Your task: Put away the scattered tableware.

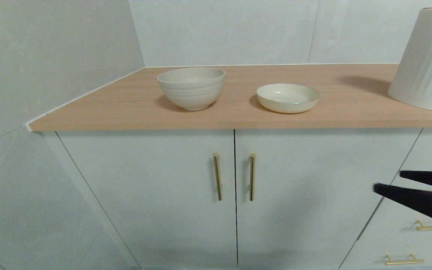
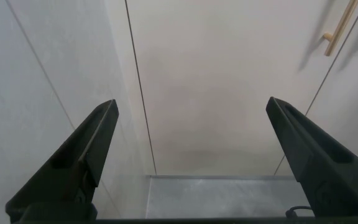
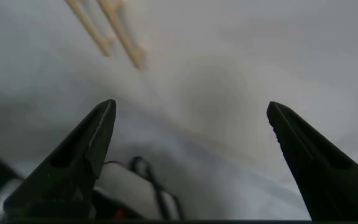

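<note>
Hovering low before the closed white cabinet doors, the right gripper has its black fingers spread wide, empty. The left gripper is spread too, facing a door panel. Both pieces sit on the wooden countertop: the deep ribbed cream bowl and, near it, the shallow cream dish. Likely job: doors first. Square the jaws around the slim brass handle, then pull along the hinge arc. The cupboard's inside is hidden, and the white pleated lampshade is cut off.
</note>
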